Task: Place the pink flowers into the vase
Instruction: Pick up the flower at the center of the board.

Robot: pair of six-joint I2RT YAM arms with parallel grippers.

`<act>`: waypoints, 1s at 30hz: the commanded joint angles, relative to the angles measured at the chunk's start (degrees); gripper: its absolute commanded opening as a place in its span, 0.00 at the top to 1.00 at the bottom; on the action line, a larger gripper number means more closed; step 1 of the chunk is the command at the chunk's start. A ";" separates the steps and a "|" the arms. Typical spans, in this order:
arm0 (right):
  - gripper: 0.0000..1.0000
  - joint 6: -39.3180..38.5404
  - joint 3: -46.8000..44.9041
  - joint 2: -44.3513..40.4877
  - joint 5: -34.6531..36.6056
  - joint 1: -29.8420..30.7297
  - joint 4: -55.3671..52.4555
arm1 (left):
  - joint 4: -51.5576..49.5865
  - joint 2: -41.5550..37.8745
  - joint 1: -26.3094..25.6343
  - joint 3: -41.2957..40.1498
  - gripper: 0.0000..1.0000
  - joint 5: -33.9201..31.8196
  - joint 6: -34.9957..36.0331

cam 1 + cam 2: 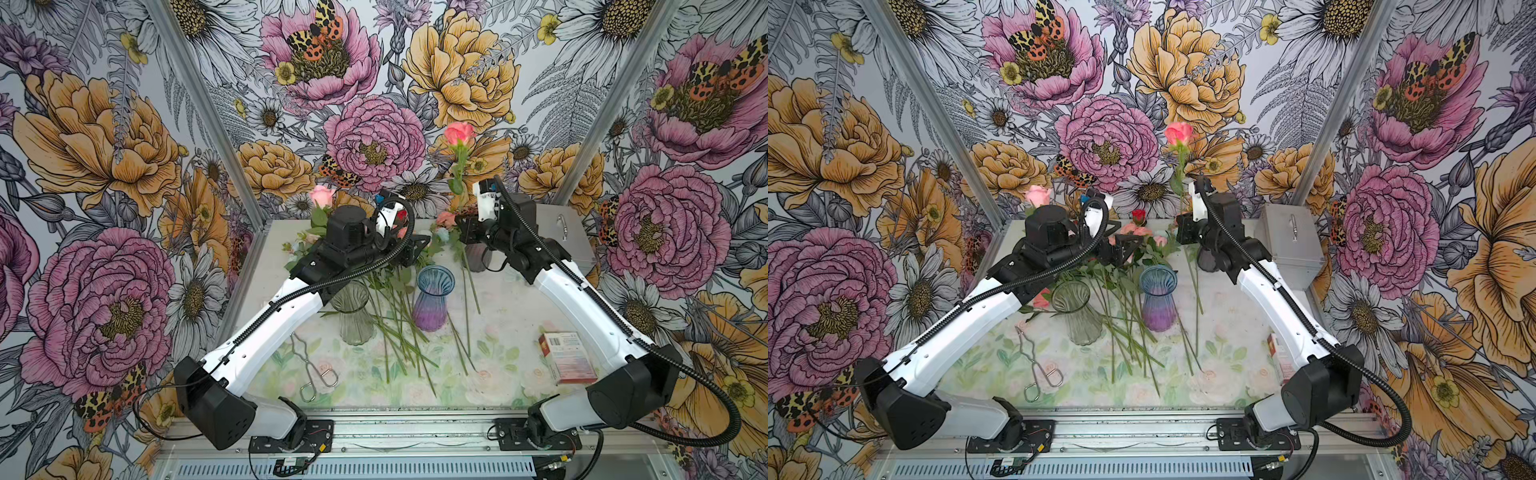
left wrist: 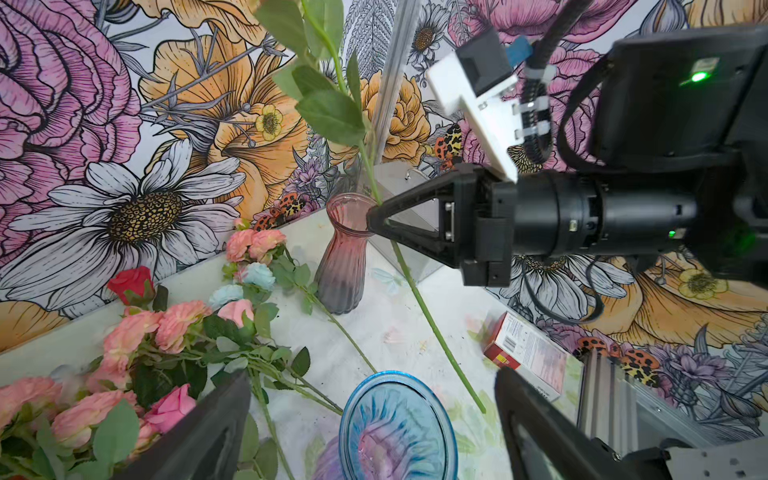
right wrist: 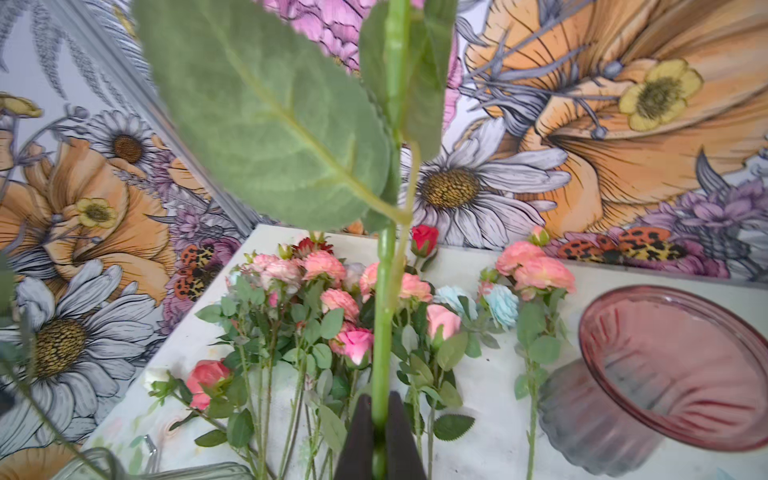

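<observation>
My right gripper [image 3: 380, 411] is shut on the green stem of a pink rose [image 1: 459, 133] and holds it upright above the back of the table; its lower stem [image 2: 436, 332] hangs slanting beside the blue-purple vase [image 1: 434, 297]. A pink-grey vase [image 2: 340, 257] stands just behind that gripper [image 2: 372, 216]. More pink flowers [image 3: 324, 266] lie in a heap at the back. Another pink rose [image 1: 322, 195] rises behind my left arm, above the clear vase [image 1: 351, 311]. My left gripper [image 2: 374, 432] is open over the blue-purple vase [image 2: 399, 428], nothing between its fingers.
Red roses [image 1: 1138, 216] and pale blue blooms [image 2: 257, 276] lie among the heap. Loose stems spread between the clear and blue vases. Metal tongs [image 1: 316, 370] lie front left, a red-white box [image 1: 567, 357] front right, a metal box [image 1: 561, 232] back right.
</observation>
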 commanded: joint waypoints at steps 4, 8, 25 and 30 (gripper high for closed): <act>1.00 -5.26 2.04 -2.06 -2.18 4.33 0.27 | 8.09 -0.58 6.63 1.85 0.09 8.90 -7.93; 1.00 -6.69 1.08 -2.50 -1.86 6.86 0.65 | 9.39 2.19 7.92 5.41 0.13 12.65 -9.93; 1.00 -8.20 2.76 0.54 -1.80 12.80 4.48 | 16.74 6.82 7.04 4.56 0.20 15.59 -14.50; 1.00 -8.31 3.65 1.51 -1.83 13.77 5.02 | 17.07 9.41 6.86 6.84 0.25 16.30 -15.01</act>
